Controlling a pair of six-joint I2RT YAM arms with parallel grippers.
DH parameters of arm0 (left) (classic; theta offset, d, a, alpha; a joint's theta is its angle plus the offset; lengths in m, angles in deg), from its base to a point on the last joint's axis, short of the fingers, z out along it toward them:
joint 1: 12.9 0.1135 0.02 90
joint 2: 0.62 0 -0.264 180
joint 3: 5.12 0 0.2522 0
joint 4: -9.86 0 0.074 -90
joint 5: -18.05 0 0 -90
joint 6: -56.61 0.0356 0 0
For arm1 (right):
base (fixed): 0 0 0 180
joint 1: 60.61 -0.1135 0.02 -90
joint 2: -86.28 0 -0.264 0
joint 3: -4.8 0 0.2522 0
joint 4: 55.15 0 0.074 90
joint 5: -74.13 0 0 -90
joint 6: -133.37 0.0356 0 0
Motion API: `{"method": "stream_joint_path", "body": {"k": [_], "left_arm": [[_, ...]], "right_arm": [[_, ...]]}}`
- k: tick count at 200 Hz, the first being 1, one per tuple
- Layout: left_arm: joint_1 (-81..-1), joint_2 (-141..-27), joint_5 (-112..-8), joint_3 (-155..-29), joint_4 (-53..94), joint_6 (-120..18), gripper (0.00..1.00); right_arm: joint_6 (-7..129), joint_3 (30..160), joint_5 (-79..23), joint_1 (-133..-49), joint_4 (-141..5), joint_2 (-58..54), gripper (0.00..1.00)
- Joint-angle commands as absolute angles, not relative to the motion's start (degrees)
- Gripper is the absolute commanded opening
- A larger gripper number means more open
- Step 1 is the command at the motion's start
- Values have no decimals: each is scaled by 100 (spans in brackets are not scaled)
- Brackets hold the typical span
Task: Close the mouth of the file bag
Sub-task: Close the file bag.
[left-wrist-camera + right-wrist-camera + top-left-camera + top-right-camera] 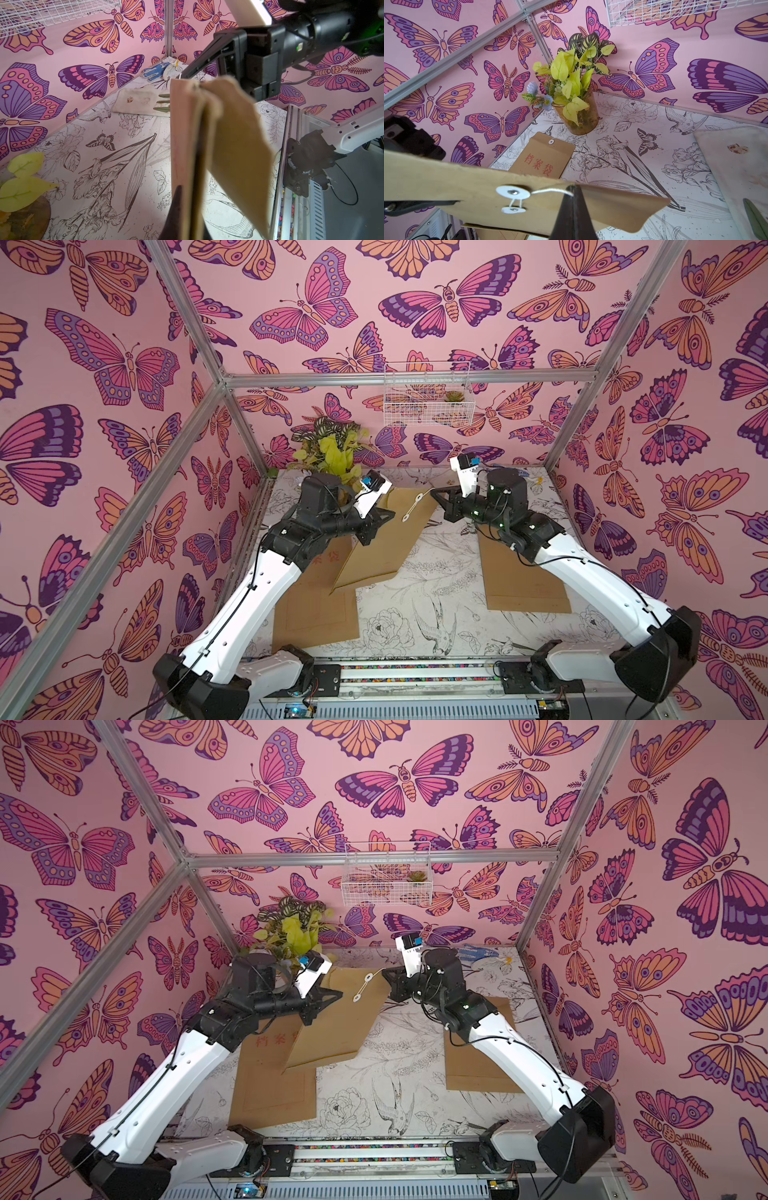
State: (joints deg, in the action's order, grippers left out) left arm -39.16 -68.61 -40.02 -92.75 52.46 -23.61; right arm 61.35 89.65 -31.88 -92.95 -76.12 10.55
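Observation:
A brown paper file bag (pixel 382 547) (pixel 332 1027) hangs tilted above the table. My left gripper (pixel 388 515) (pixel 190 220) is shut on its edge, and the bag (pixel 234 133) shows edge-on in the left wrist view. Two white discs (pixel 512 192) (pixel 513 209) sit on the flap and body, with white string (pixel 550 190) running between them. From the upper disc the string leads to my right gripper (pixel 572 190) (pixel 434 490), which is shut on the string's free end beside the flap.
Two more file bags lie flat, one (pixel 316 610) under the left arm and one (pixel 525 585) under the right. A plant vase (pixel 328 448) stands at the back left, and a wire basket (pixel 428 393) hangs on the back wall. Gloves (pixel 141 99) lie at the back right.

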Motion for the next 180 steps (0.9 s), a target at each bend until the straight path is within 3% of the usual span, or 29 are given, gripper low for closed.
{"method": "stream_joint_path", "body": {"k": [1,61,180], "left_arm": [[-3909,-6890,-3823,-9135,5200,-2451,0],[-3912,-6908,-3919,-9004,5201,-2475,0],[-3900,-6876,-3968,-8972,4840,-2878,0]], "right_arm": [[6176,9344,-3371,-9267,-8042,1120,0],[6090,10117,-3731,-9493,-8926,829,0],[6386,10310,-3744,-10121,-8880,399,0]]}}
